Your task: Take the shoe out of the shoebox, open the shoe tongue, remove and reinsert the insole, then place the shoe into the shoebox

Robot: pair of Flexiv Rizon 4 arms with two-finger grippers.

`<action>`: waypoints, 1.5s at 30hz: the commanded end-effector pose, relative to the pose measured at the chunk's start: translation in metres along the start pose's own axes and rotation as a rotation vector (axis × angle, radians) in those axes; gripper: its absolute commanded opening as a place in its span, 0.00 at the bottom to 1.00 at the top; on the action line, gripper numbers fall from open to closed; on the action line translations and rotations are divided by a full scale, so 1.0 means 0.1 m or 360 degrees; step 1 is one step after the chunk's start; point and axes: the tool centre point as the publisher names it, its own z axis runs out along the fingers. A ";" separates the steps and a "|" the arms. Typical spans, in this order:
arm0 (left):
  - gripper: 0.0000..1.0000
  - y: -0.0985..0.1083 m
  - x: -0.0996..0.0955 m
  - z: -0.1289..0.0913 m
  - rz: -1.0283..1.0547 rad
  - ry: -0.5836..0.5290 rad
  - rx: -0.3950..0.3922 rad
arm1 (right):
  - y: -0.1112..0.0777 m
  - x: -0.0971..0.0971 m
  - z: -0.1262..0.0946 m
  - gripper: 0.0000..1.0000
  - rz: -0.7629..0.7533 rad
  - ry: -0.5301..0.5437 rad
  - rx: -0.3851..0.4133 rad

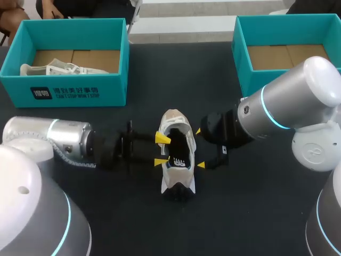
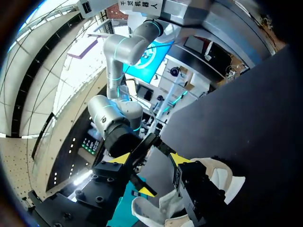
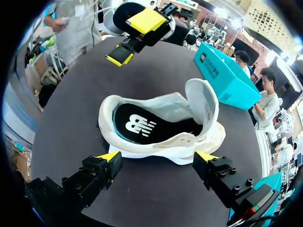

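Observation:
A white shoe [image 1: 178,184] lies on the black table between my two grippers, toe toward the far side. Its dark insole [image 1: 181,148] with a white logo sits inside, and the tongue [image 3: 201,97] stands pulled up. My left gripper [image 1: 162,150] is part open above and to the left of the shoe, with nothing between its fingers. In the left wrist view the shoe [image 2: 232,182] lies partly under one finger of that gripper [image 2: 151,160]. My right gripper [image 1: 200,148] is wide open just off the shoe's right side. In the right wrist view its fingers [image 3: 158,158] stand just short of the shoe [image 3: 161,146].
A teal shoebox [image 1: 66,88] at the back left holds another white shoe [image 1: 58,69]. A second teal shoebox [image 1: 242,69] at the back right shows only its cardboard floor. The first teal shoebox [image 3: 222,75] also shows beyond the shoe in the right wrist view.

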 end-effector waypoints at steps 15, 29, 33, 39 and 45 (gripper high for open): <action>0.57 0.26 -0.69 -0.35 -0.0164 0.1158 0.0194 | -0.11 -0.02 -0.12 1.00 0.0028 0.0036 -0.0004; 1.00 0.28 -0.86 -0.44 -0.0200 0.1398 0.0132 | -0.42 -0.33 -0.97 1.00 0.0028 0.0180 0.0145; 1.00 0.28 -0.86 -0.44 -0.0200 0.1398 0.0132 | -0.43 -0.50 -1.22 1.00 0.0029 0.0130 0.0220; 1.00 0.28 -0.86 -0.44 -0.0200 0.1398 0.0132 | -0.36 -0.69 -1.61 1.00 0.0092 0.0038 0.0317; 1.00 0.28 -0.86 -0.44 -0.0200 0.1398 0.0132 | -0.34 -0.78 -1.81 1.00 0.0066 0.0111 0.0484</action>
